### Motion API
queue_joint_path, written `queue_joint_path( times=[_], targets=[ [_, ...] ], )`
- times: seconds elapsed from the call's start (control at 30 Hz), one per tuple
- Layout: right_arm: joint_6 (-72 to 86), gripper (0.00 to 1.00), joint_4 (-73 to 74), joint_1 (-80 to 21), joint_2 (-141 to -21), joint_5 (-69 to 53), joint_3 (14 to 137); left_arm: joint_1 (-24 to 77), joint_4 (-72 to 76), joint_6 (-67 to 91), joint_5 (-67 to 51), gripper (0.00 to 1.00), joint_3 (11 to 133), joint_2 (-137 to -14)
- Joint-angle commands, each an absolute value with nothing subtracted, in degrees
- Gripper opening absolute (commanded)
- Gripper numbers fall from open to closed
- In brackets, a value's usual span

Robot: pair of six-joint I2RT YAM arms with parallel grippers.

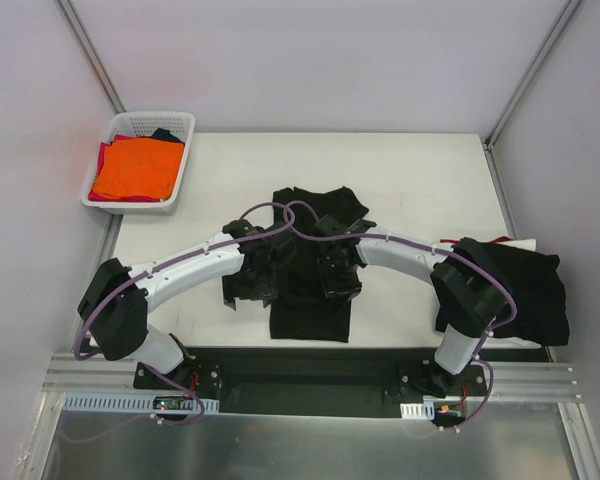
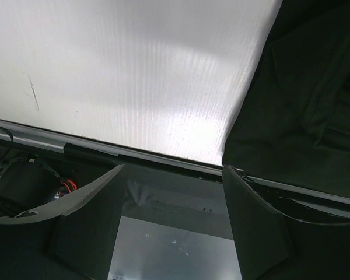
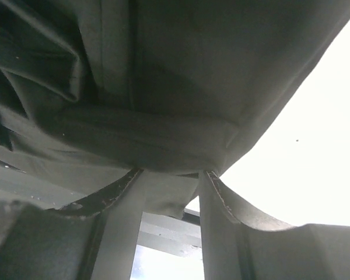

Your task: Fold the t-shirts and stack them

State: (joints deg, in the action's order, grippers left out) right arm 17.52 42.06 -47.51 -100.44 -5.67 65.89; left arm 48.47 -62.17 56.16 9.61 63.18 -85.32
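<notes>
The left gripper stood spread and empty, its fingers clear of the cloth. The black t-shirt lay bunched at the table centre. It looked limp and light, best taken by a hem. The right gripper stood part open over it.

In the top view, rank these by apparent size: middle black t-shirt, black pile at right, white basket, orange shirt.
Largest to smallest:
1. middle black t-shirt, though partly covered
2. black pile
3. white basket
4. orange shirt, lying inside that basket
</notes>
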Motion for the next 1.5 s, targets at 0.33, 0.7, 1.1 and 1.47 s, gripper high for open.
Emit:
queue_joint_path(
  times=[0.33,0.7,1.1,1.47],
  targets=[
    [16.9,0.43,48.1,-46.3,-93.3,-1.1,68.9,49.7,-64.0,57.2,11.5,0.67,65.1,-85.4],
    [16.3,0.43,46.0,-46.1,-93.7,-1.2,65.8,50.9,-64.2,58.2,11.3,0.68,65.2,-85.1],
    [16.0,0.41,42.7,-45.9,-97.0,-2.6,64.3,51.2,-65.0,58.9,11.1,0.68,63.5,-83.9],
    [15.4,0.07,42.8,-45.5,-98.2,-3.1,65.9,51.1,-65.1,58.4,11.2,0.68,64.2,-84.8]
  ],
)
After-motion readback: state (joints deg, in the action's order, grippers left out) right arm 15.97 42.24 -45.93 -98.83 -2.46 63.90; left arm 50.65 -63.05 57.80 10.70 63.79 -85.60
